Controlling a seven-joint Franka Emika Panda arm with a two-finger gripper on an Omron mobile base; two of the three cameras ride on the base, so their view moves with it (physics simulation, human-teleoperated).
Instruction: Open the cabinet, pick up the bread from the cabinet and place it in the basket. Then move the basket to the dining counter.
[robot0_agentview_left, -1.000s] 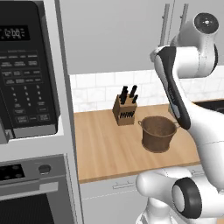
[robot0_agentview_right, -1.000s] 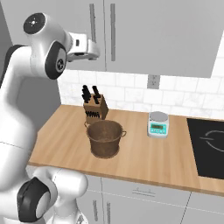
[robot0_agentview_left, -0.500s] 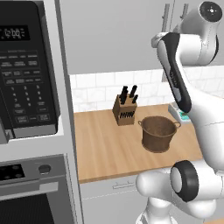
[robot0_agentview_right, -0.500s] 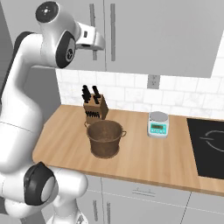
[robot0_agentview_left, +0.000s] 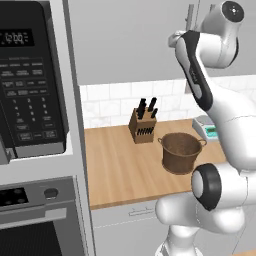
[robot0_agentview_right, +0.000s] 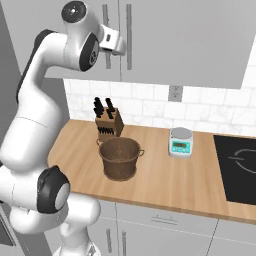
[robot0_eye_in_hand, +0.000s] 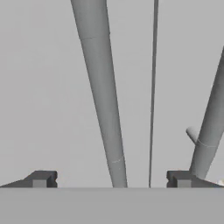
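Observation:
The cabinet (robot0_agentview_right: 190, 40) hangs above the worktop with both light grey doors shut, so the bread is hidden. My gripper (robot0_agentview_right: 120, 46) is raised against the door fronts at the silver bar handles. In the hand view the gripper (robot0_eye_in_hand: 111, 179) is open, and the left door's handle (robot0_eye_in_hand: 105, 109) runs between its two fingertips without touching them. The other handle (robot0_eye_in_hand: 210, 127) lies just outside the right fingertip. The brown basket (robot0_agentview_left: 181, 152) (robot0_agentview_right: 120, 158) stands empty on the wooden worktop below. The dining counter is out of view.
A knife block (robot0_agentview_right: 108, 122) stands right behind the basket. A small white scale (robot0_agentview_right: 180, 142) sits to its right, then a black hob (robot0_agentview_right: 237, 167). A black microwave (robot0_agentview_left: 30, 85) and oven (robot0_agentview_left: 35, 220) fill the left side.
The arm has swung up and carried the hand closer to the cabinet doors, up to the bar handles. The gripper stays open. The basket has not moved.

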